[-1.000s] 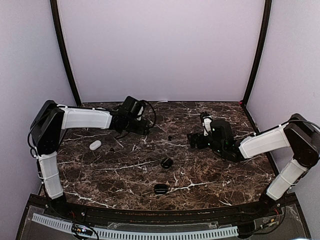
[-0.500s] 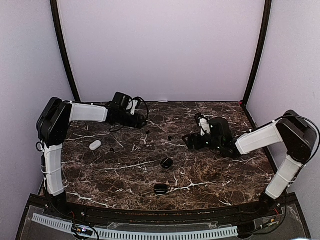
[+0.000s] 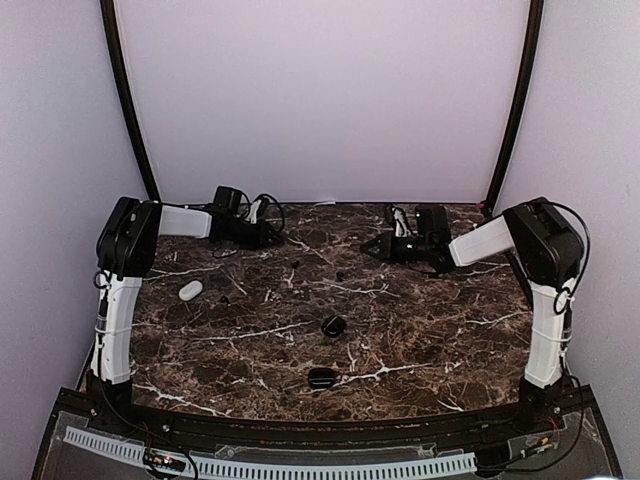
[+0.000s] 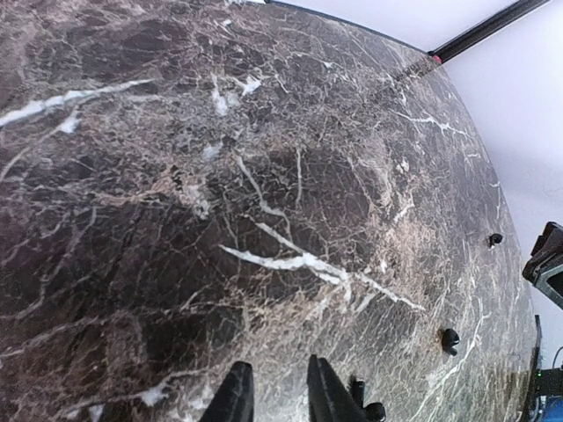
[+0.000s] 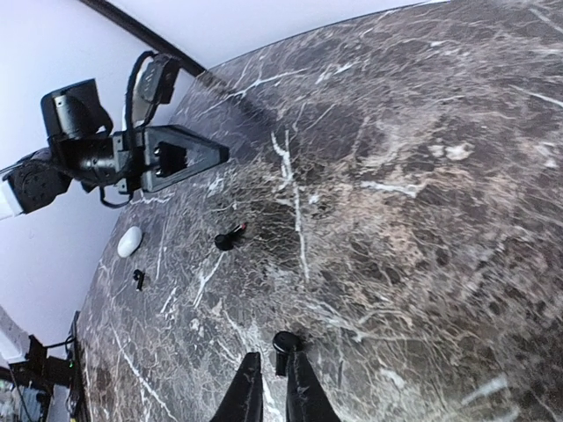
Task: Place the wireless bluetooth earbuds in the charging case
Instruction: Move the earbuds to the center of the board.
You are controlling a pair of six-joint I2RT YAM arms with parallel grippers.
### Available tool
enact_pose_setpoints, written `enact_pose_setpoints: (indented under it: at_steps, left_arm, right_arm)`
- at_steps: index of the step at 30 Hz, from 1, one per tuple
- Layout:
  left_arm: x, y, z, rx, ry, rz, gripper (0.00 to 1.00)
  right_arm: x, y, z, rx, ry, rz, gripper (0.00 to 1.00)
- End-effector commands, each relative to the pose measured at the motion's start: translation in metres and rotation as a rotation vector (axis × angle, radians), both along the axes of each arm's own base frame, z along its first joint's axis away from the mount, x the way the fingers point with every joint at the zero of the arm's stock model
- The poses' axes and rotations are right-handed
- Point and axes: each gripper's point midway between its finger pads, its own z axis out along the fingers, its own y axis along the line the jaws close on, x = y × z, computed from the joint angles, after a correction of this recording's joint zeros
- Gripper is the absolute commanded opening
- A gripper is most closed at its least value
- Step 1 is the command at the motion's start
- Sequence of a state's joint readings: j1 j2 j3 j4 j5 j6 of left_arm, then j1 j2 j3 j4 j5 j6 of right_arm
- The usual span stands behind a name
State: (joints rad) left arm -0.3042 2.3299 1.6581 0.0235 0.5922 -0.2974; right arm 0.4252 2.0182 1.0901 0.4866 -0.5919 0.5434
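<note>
Several tiny black earbuds lie loose on the dark marble table: one mid-table, one further left, one by the white charging case. Two black cases sit nearer the front. My left gripper hangs at the back left, shut and empty; an earbud lies beside its right finger. At the back right, my right gripper is shut. Just past its tips, an earbud rests on the table, not held.
More black earbuds dot the marble to the right in the left wrist view. The right wrist view shows a red-tipped bud, the white case and the left gripper. Pale walls and black posts enclose the table.
Both arms have drawn back from mid-table toward the rear wall. Both grippers have gone from wide open to shut. The cases and earbuds have not moved.
</note>
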Motion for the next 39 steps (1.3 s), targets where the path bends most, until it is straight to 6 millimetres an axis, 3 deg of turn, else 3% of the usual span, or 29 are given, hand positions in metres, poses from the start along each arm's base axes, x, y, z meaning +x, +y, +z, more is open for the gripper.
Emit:
enact_pose_setpoints:
  at_steps: [1, 4, 11, 18, 23, 27, 29, 39]
  left_arm:
    - [-0.004, -0.021, 0.011, -0.108, 0.064, -0.081, 0.21]
    - [-0.001, -0.024, -0.004, -0.111, 0.105, -0.078, 0.21]
    - [0.002, -0.041, -0.024, -0.11, 0.164, -0.107, 0.22]
    - [-0.018, -0.055, -0.037, -0.087, 0.214, -0.161, 0.23]
    - [-0.055, -0.062, -0.049, -0.092, 0.291, -0.238, 0.23]
    - [-0.085, -0.061, -0.044, -0.132, 0.315, -0.268, 0.22]
    - [-0.111, -0.058, -0.047, -0.152, 0.345, -0.281, 0.22]
    - [-0.235, -0.054, -0.044, -0.18, 0.401, -0.339, 0.22]
  right_arm:
    - [0.006, 0.022, 0.0, 0.092, 0.104, 0.086, 0.11]
    - [0.02, 0.029, -0.015, 0.096, 0.147, 0.087, 0.12]
    - [0.041, 0.043, -0.048, 0.079, 0.237, 0.096, 0.29]
    - [0.029, 0.06, -0.073, 0.047, 0.32, 0.173, 0.36]
    - [0.002, 0.078, -0.081, 0.012, 0.342, 0.292, 0.37]
    - [-0.028, 0.086, -0.081, 0.012, 0.36, 0.398, 0.37]
    - [-0.045, 0.086, -0.077, 0.011, 0.353, 0.447, 0.37]
    - [-0.139, 0.06, -0.063, 0.03, 0.343, 0.533, 0.35]
